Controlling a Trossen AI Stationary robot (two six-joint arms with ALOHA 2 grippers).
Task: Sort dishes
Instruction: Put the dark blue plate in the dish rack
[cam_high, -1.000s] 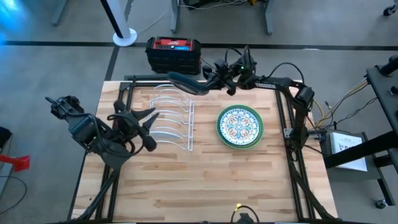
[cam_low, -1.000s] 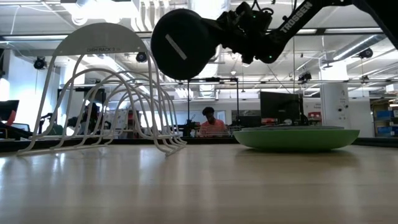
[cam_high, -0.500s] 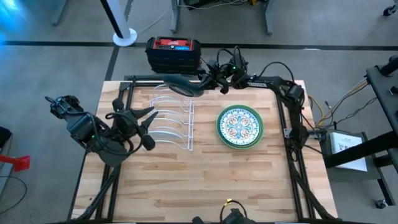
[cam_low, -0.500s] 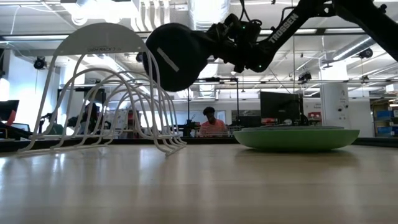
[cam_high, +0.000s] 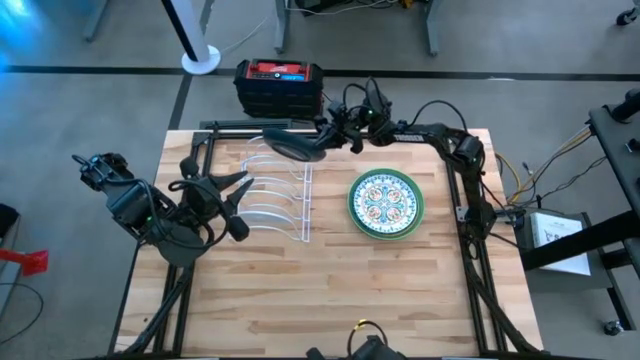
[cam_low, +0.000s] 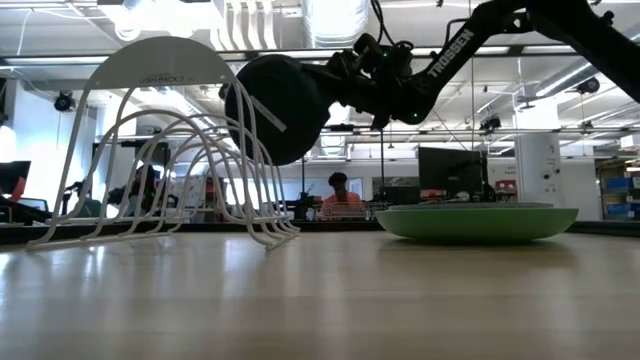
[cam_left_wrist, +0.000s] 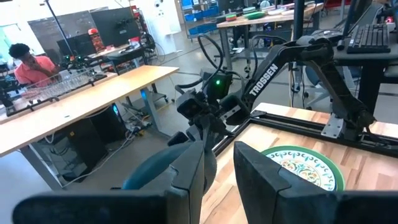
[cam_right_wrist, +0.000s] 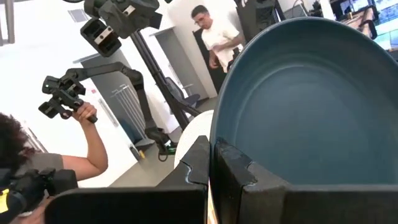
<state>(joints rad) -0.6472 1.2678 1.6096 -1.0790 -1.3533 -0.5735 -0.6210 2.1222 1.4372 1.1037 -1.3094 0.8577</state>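
My right gripper (cam_high: 322, 143) is shut on a dark teal plate (cam_high: 290, 145) held over the far end of the white wire rack (cam_high: 275, 195). In the low view the plate (cam_low: 275, 110) shows behind the rack's arches (cam_low: 170, 150); whether they touch, I cannot tell. A patterned plate with a green rim (cam_high: 386, 204) lies flat on its underside on the table, right of the rack. My left gripper (cam_high: 243, 205) is open and empty at the rack's left side. My right gripper pinches the teal plate's rim (cam_right_wrist: 219, 138) between its two fingers, one on the hollow face and one on the back. The fingers come about level from the table's right. The plate is lifted clear of the table and steeply tilted, nearly on edge.
A black and red box (cam_high: 278, 82) stands beyond the table's far edge. Black frame rails run along the table's left, far and right sides (cam_high: 460, 215). Bare wood lies at the near half of the table (cam_high: 330, 300). People show in the room beyond.
My right gripper has carried the teal plate toward the table's left and down, toward the rack's far end. The plate stays in the hold and now overlaps the rack's arches in the low view.
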